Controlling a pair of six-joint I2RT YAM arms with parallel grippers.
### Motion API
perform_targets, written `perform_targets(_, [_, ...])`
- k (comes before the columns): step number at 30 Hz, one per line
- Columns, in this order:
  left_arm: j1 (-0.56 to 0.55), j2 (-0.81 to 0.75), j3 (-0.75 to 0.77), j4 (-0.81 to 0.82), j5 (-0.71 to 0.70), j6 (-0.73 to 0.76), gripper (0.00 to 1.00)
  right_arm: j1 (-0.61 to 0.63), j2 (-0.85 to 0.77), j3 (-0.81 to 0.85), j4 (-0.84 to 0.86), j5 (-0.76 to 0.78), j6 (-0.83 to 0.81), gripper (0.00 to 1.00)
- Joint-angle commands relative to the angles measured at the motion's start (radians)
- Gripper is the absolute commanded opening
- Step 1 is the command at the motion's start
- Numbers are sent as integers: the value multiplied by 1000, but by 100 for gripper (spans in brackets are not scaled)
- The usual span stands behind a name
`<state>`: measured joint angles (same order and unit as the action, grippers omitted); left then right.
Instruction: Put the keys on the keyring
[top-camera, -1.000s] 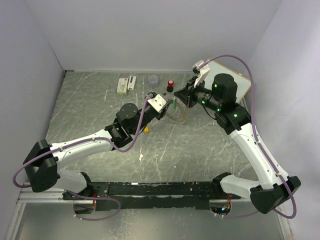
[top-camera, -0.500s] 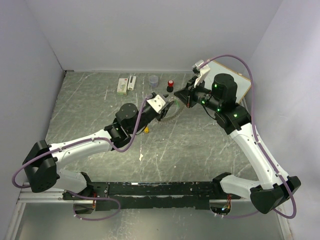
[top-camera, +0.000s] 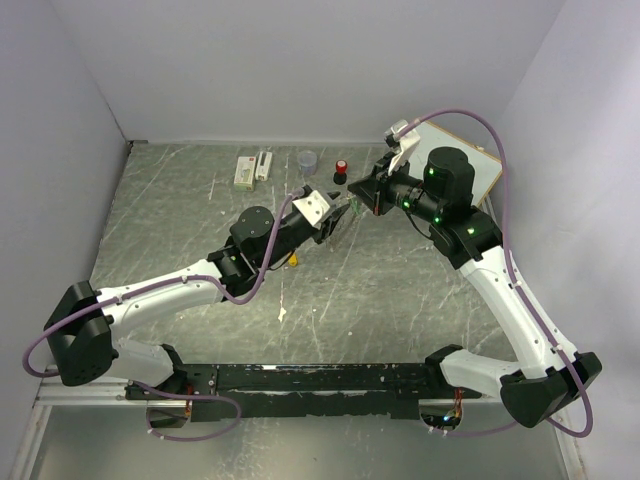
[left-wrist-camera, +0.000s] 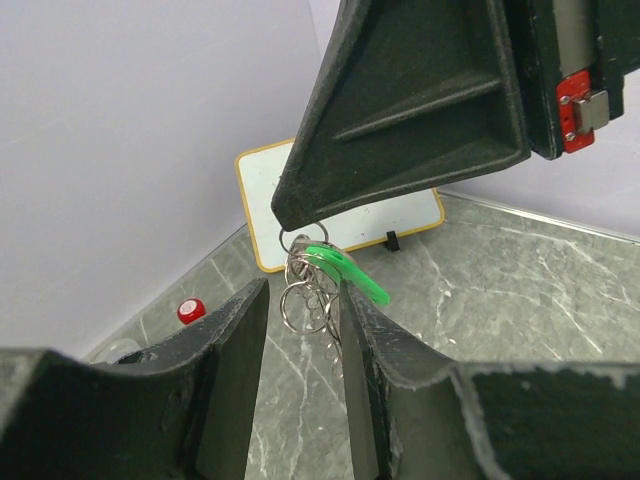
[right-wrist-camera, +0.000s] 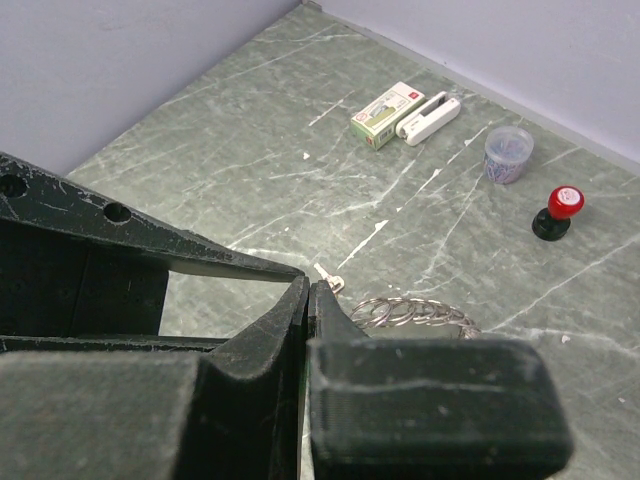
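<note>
The right gripper (right-wrist-camera: 308, 292) has its two fingers pressed together at the tips. The left wrist view shows the keyring (left-wrist-camera: 308, 298) hanging straight down from that closed tip as a bunch of small silvery loops, its top loop right under the pinch. The green key (left-wrist-camera: 345, 273) juts out at a slant from the same spot, just beneath the tip. The grip seems to be on the ring's top loop, though whether the key's head is caught too cannot be told.

The left gripper (top-camera: 338, 213) faces it, tip to tip. Its fingers (left-wrist-camera: 235, 360) stand parallel with a narrow gap and hold nothing. The hanging loops sit in that gap at the fingertips, touching neither side as far as can be seen.

The yellow key (top-camera: 292, 260) lies on the table behind the left fingers, beside that arm's wrist and well apart from the ring. A red-capped knob (right-wrist-camera: 558, 212) stands beyond the right fingers, farther out on the table.
</note>
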<state>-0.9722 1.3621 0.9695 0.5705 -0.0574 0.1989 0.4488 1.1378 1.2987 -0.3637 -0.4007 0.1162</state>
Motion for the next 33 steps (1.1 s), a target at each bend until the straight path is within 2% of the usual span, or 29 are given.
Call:
perform_targets(1, [1,-21,-4,5,51,-19,45,-2,-16,12,52,-11,11,0])
perform_targets(33, [0,50,67,3,30,-17,45,-2,-32,6,64,-43,28,0])
